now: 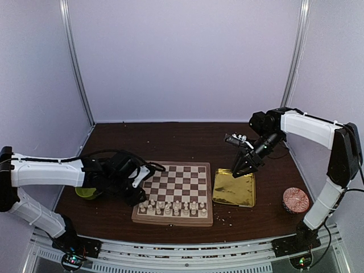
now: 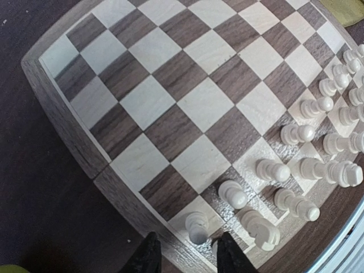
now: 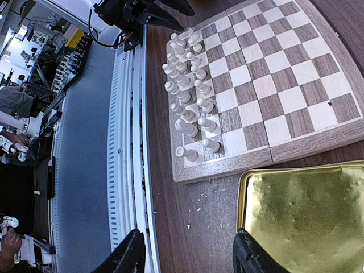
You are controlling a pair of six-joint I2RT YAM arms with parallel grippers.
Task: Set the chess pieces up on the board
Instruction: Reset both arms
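left pincer [image 2: 190,260] released, empty, at left rim of board [image 2: 170,85]; one piece [image 2: 197,226] stands just ahead, between its tips. pieces [image 2: 330,170] in two rows along the near edge, to its right. right pincer [image 3: 190,259] released, empty, over tray [image 3: 307,222] corner; board lies ahead.

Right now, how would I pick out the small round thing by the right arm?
Find the chessboard mid-table, then go right past the shiny gold tray. Beyond it, near the right arm, lies a flat round disc. It is circular, with a pink-and-white patterned top.
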